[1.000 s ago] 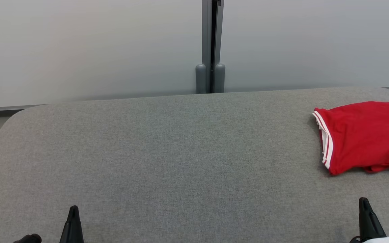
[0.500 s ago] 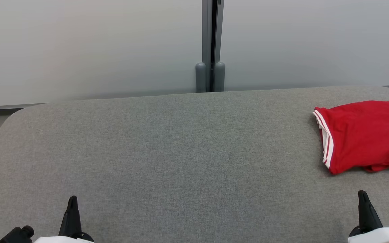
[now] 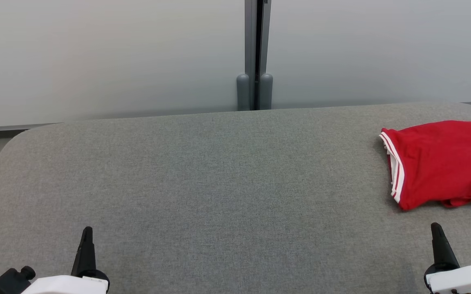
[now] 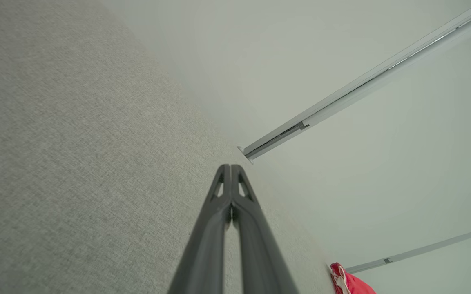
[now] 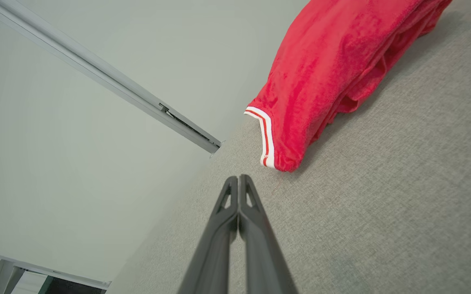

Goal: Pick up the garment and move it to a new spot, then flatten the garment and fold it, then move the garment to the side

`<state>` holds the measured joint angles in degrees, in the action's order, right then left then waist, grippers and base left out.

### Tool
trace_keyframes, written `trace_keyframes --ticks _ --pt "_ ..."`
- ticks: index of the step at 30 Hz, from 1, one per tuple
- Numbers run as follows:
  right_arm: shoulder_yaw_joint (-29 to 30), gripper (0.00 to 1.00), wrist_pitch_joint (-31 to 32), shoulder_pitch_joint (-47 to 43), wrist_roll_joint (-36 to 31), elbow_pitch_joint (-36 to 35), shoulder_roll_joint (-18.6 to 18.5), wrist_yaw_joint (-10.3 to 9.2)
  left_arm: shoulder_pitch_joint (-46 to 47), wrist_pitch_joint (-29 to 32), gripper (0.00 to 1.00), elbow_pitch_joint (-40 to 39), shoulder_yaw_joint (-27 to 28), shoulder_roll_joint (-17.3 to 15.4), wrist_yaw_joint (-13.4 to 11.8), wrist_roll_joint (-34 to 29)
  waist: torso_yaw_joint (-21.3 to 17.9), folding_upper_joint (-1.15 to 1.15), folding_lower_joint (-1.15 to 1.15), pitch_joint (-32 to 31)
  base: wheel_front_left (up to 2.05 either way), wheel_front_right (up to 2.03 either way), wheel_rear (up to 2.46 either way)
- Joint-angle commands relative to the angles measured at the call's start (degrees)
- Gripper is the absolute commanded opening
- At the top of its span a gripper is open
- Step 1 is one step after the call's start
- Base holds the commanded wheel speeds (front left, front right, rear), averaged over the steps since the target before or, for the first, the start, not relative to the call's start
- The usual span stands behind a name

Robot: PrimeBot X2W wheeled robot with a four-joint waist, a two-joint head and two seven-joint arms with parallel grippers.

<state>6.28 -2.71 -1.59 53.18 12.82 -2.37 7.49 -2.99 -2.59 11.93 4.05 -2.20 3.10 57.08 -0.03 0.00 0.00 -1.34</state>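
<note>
1. The folded red garment (image 3: 439,163) is lying at the right edge of the frame, near the grey bench's (image 3: 219,183) rounded far corner.
2. The left gripper (image 3: 87,234) is moving slowly in the air, fully closed at lower left.
3. The right gripper (image 3: 436,230) is moving slowly in the air, fully closed at lower right, below the garment and apart from it.
4. Open bench is spreading across the centre and left.

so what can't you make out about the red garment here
Head view: red garment cut off by the right edge.
Right wrist view: its far end leaves the top edge; folds hide lower layers.
Left wrist view: a sliver at the bottom edge, too small to read.
</note>
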Motion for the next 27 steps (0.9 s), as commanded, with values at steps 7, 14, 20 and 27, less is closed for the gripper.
trace_keyframes --ticks 7,14,20,27 --pt "0.16 0.0 1.56 2.08 6.13 -0.21 -0.63 0.01 2.62 1.34 0.0 -0.05 0.65 -0.49 1.04 5.51 0.0 0.0 0.0 0.16 0.0 0.0 0.0" --pt "0.18 0.0 2.48 2.84 10.06 -0.07 -0.65 0.01 3.5 2.27 0.0 0.17 0.89 -0.53 1.44 9.07 0.01 0.0 0.0 0.28 0.0 0.0 0.0" --pt "0.2 0.0 3.49 3.69 14.39 0.11 -0.66 0.01 4.54 3.31 0.0 0.44 1.16 -0.58 1.93 12.99 0.01 0.0 0.0 0.43 0.0 0.0 0.0" --pt "0.21 0.0 4.51 4.36 18.46 0.28 -0.67 0.01 5.39 4.26 0.0 0.71 1.4 -0.62 2.35 16.67 0.01 0.0 0.0 0.58 0.0 0.0 0.0"
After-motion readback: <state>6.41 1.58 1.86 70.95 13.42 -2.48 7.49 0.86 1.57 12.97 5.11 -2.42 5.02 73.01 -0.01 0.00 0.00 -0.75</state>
